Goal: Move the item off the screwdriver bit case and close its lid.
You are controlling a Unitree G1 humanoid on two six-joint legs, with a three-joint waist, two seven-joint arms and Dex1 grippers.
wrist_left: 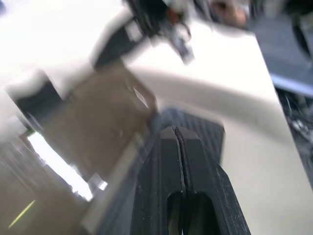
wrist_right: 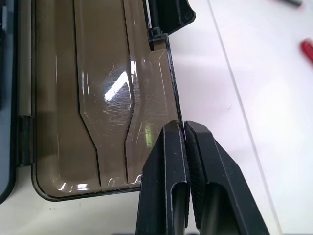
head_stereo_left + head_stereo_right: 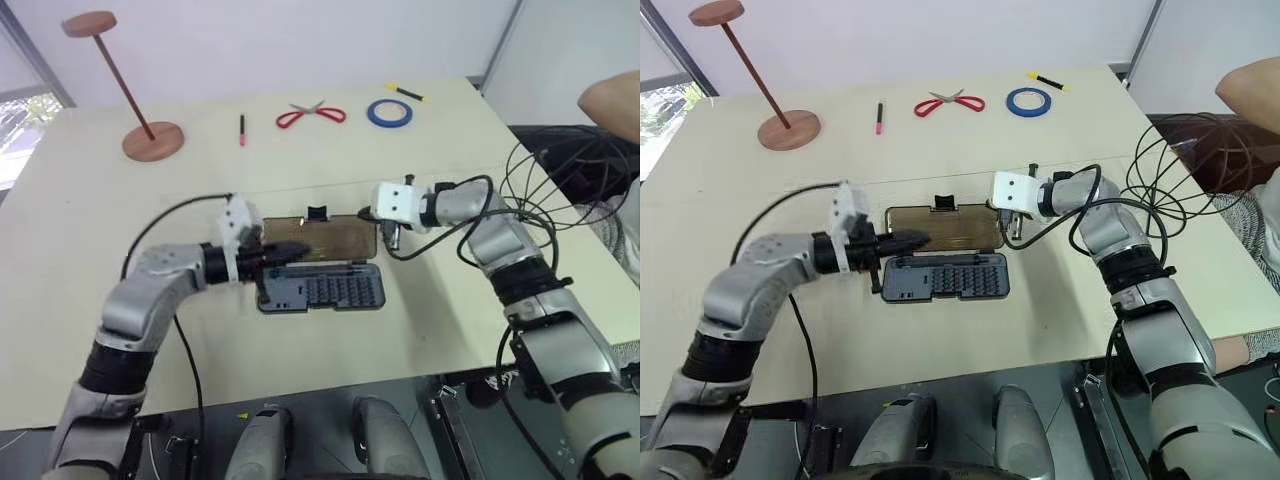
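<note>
Both grippers, left (image 3: pixel 923 239) and right (image 2: pixel 185 128), are pressed together; the open lid (image 3: pixel 943 227) probably slips when nudged.

Beige table (image 3: pixel 420 330) w/ open bit case (image 3: pixel 320 289), scissors (image 3: pixel 311 114), tape roll (image 3: pixel 388 113), pen (image 3: pixel 241 130), stand (image 3: pixel 152 139).

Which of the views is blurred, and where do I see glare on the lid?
Left wrist view: smeared by motion blur, only the shut left gripper fairly crisp. Right wrist view: sharp, with a white glare patch on the scratched lid above the shut right gripper. Eye views: evenly lit, soft shadows.
</note>
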